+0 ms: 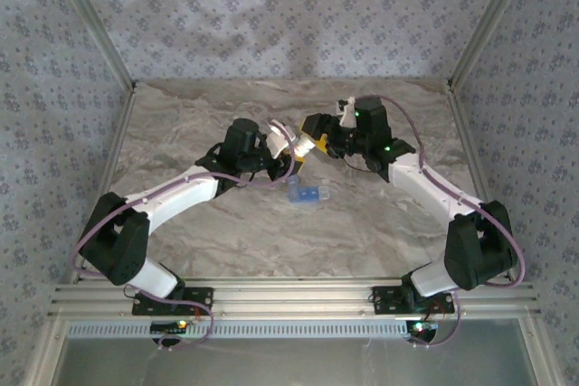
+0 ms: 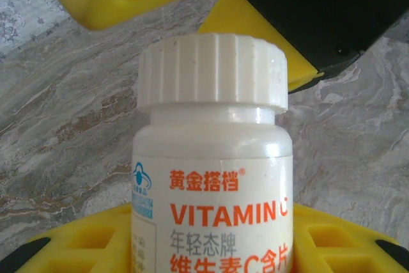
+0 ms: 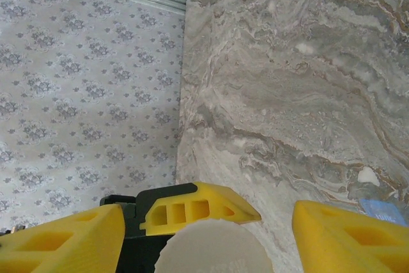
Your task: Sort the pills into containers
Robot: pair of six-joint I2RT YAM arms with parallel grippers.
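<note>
Marbled grey tabletop (image 1: 271, 241), blue pill box (image 1: 306, 193), floral wallpapered walls (image 1: 271, 6)

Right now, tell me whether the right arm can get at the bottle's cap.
Probably yes. The right claw is open with a finger on each side of the white cap and nothing else between. The left claw grips the bottle lower down, leaving the cap bare.

Overhead wide — wrists close on bottle (image 2: 211, 158)

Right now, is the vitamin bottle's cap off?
No, the white ribbed cap sits seated on the bottle neck.
</note>
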